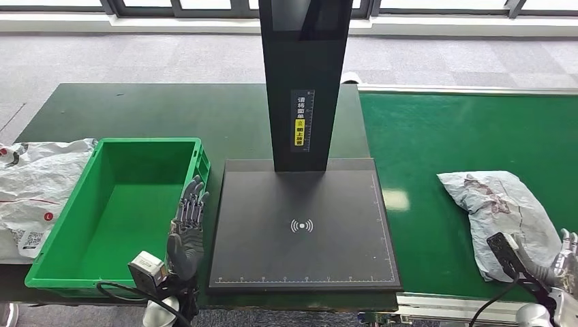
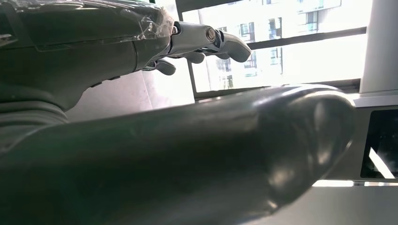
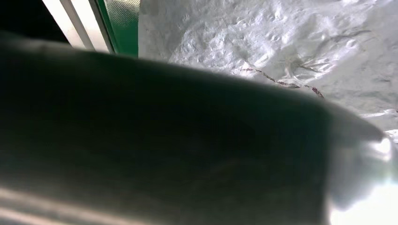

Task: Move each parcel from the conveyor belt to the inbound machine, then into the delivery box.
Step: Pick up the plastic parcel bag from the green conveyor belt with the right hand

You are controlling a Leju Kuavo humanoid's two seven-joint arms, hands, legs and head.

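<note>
Right hand (image 3: 164, 150) up close, dark and blurred; finger pose can't be told. Behind it a crinkled grey-white poly parcel (image 3: 291, 42) with thin reddish marks, lying on the green conveyor belt (image 3: 123, 26); pale belt rail (image 3: 77, 23) beside it.

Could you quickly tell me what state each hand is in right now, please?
Left hand: open, holding nothing, beside the green box.
Right hand: at the parcel; cannot tell.

Dark green table (image 1: 136, 112) carries a green crate (image 1: 112, 204), scanner base (image 1: 303, 225) (black) and white bags (image 1: 34, 191).
</note>
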